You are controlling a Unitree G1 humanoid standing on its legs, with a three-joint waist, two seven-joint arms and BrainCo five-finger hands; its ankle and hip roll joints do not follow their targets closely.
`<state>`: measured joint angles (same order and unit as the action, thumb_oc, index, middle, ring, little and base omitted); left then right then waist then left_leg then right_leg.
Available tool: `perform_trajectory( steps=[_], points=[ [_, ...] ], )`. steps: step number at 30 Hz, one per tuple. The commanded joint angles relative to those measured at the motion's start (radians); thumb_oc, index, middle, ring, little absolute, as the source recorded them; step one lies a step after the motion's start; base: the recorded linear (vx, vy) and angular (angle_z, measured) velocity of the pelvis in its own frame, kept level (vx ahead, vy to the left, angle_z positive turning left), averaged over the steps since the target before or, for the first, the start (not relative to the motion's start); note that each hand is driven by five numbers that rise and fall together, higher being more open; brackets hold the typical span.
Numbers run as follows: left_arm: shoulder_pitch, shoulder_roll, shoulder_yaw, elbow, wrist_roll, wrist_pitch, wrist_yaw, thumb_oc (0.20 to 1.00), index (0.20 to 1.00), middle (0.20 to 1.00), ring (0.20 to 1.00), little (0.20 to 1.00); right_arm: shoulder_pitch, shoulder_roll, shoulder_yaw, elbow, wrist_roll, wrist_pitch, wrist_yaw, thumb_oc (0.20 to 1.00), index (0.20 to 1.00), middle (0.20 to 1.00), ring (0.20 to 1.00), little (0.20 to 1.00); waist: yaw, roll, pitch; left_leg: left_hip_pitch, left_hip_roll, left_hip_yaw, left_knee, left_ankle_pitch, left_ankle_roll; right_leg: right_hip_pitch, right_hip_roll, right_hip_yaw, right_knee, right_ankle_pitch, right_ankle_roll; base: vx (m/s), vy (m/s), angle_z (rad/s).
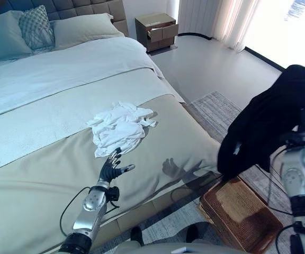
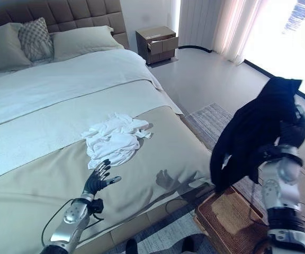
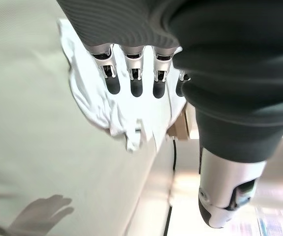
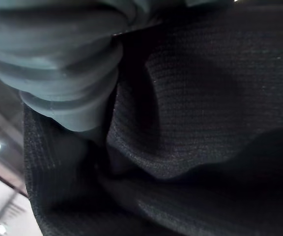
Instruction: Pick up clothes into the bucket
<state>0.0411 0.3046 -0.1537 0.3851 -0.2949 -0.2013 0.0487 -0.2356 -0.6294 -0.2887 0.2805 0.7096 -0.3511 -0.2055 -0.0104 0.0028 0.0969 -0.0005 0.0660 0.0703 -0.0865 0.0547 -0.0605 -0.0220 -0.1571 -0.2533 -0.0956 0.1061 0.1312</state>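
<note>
- Your right hand (image 2: 295,123) is buried in the black knitted garment (image 1: 271,119), so you cannot tell how the fingers sit on it; if the hold is only a fold, the cloth may slip free while it hangs.
- The black garment dangles above the brown woven wicker basket (image 1: 245,209) on the floor beside the bed (image 1: 46,143), its lowest hem near the basket's bed-side rim. Release it there and part may drape over that rim or fall onto the grey patterned rug (image 1: 216,108).
- Your left hand (image 1: 113,168) hovers with fingers spread and straight, holding nothing, just short of the crumpled white cloth (image 1: 119,127) on the bed, well apart from the basket. Close too early and you may pinch the bed cover instead, or catch only a corner.
</note>
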Motion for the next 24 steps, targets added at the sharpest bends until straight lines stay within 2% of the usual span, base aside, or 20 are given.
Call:
perform_trajectory(
  steps=[1,7,11,16,21,24],
  points=[
    [-0.031,0.059,0.031,-0.051,-0.040,-0.061,-0.004,1.000,1.000,1.000,1.000,1.000,-0.114,-0.065,-0.080,0.004,0.019,-0.112,-0.015,0.200,0.200,0.200,0.200,0.200,0.001,-0.084,-0.032,-0.017,0.015,-0.010,0.086,-0.082,-0.011,0.057,-0.073,-0.023,0.018,-0.008,0.065,0.00,0.000,0.00],
    [-0.026,0.046,0.071,-0.033,-0.044,-0.072,0.014,1.000,1.000,1.000,1.000,1.000,-0.062,-0.087,-0.127,-0.029,0.003,-0.120,-0.008,0.200,0.200,0.200,0.200,0.200,-0.010,-0.088,-0.027,-0.019,0.017,-0.007,0.088,-0.084,-0.010,0.049,-0.071,-0.016,0.019,-0.007,0.064,-0.01,-0.003,-0.02],
    [-0.024,0.042,0.100,-0.042,-0.048,-0.086,0.029,1.000,1.000,1.000,1.000,1.000,-0.020,-0.065,-0.160,-0.028,-0.003,-0.128,-0.019,0.200,0.200,0.200,0.200,0.200,-0.018,-0.088,-0.026,-0.018,0.019,-0.003,0.087,-0.085,-0.010,0.046,-0.070,-0.011,0.020,-0.007,0.064,0.00,0.000,0.00],
    [-0.019,0.031,0.164,-0.086,-0.074,-0.111,0.053,1.000,1.000,1.000,1.000,1.000,0.062,-0.024,-0.178,0.033,-0.038,-0.101,-0.022,0.200,0.200,0.200,0.200,0.200,-0.024,-0.088,-0.014,-0.024,0.016,0.001,0.094,-0.085,-0.010,0.039,-0.071,-0.008,0.026,-0.009,0.062,-0.01,-0.003,0.00],
    [-0.006,0.002,0.210,-0.147,-0.204,-0.137,0.023,1.000,1.000,1.000,1.000,1.000,0.126,0.056,-0.160,0.063,-0.070,-0.071,-0.021,0.200,0.200,0.200,0.200,0.200,-0.028,-0.080,0.015,-0.048,0.009,0.000,0.123,-0.092,-0.005,0.020,-0.084,-0.005,0.053,-0.016,0.062,-0.04,-0.005,-0.02],
    [-0.010,-0.011,0.198,-0.187,-0.275,-0.149,-0.009,1.000,1.000,1.000,1.000,1.000,0.118,0.072,-0.133,0.124,-0.080,-0.056,-0.024,0.200,0.200,0.200,0.200,0.200,-0.032,-0.069,0.067,-0.087,0.001,-0.003,0.154,-0.098,0.000,-0.021,-0.103,0.000,0.100,-0.022,0.063,-0.14,0.016,-0.02]
  ],
)
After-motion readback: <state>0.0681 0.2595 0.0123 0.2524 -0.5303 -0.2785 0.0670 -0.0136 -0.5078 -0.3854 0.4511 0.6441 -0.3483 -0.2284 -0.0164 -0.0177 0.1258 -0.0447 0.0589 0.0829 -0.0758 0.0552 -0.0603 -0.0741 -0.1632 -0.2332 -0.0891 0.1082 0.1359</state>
